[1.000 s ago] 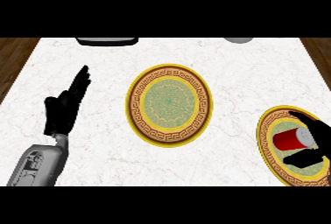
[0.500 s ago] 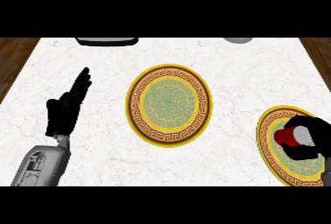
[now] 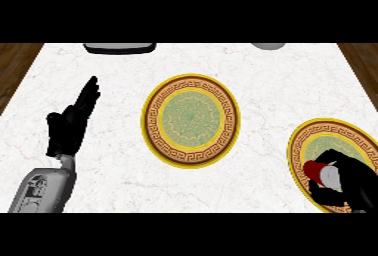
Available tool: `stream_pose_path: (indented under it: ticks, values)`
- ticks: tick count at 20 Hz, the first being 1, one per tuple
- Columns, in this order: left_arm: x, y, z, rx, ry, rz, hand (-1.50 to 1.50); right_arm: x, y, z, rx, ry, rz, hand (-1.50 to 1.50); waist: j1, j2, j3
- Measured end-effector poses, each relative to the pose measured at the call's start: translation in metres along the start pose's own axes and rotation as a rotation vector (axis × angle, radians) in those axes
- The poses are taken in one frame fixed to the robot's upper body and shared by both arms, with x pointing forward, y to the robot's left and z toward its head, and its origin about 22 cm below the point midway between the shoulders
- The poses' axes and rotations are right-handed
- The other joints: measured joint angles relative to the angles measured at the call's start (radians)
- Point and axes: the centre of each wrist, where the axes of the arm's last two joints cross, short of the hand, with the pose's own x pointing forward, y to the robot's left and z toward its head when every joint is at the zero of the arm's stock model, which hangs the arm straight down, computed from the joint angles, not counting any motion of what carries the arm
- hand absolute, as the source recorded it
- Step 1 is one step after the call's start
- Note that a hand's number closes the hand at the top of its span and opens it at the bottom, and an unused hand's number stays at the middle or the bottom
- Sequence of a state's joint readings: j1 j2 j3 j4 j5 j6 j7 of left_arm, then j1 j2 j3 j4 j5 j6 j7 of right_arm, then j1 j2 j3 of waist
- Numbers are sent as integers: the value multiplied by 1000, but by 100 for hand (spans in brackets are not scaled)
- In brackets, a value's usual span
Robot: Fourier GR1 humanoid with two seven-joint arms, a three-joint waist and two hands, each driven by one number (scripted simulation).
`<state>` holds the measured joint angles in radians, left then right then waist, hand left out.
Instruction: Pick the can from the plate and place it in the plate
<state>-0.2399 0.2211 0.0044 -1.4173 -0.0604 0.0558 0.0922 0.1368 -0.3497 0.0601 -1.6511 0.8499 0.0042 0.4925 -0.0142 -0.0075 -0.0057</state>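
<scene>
A red can (image 3: 316,171) sits on the gold-rimmed plate (image 3: 319,134) at the right edge of the head view, tilted, with only its left part showing. My right hand (image 3: 351,179) is curled round it and hides most of it. A second plate (image 3: 190,120) with the same gold and brown pattern and a green middle lies at the counter's centre with nothing on it. My left hand (image 3: 71,126) rests open at the left, fingers straight and pointing away from me, apart from both plates.
A dark tray-like object (image 3: 119,48) sits at the counter's far edge, left of centre. A pale round object (image 3: 269,45) shows at the far edge on the right. Wooden floor borders the white marble counter (image 3: 273,85) on both sides.
My right hand has closed round the can, which has tipped and is more covered than before. The left hand has not moved.
</scene>
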Motion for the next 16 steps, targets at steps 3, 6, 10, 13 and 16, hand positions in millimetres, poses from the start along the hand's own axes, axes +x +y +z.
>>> stream_pose_path:
  ticks: [3,6,10,13,16]
  values:
    - [-1,1,0,0,5,4,0,17,5,35,-90,-13,8,150,-5,1,2]
    - [-1,-2,-4,3,6,7,0,33,-9,54,-231,-78,-19,150,-7,2,3]
    - [1,-3,-2,-7,4,2,0,57,-26,78,-367,-191,-76,150,0,2,4]
    - [7,-7,-4,-9,-5,-2,0,79,-39,93,-424,-295,-108,150,7,4,5]
    - [5,-8,-1,-16,-4,-1,0,103,-48,105,-427,-376,-145,150,13,5,5]
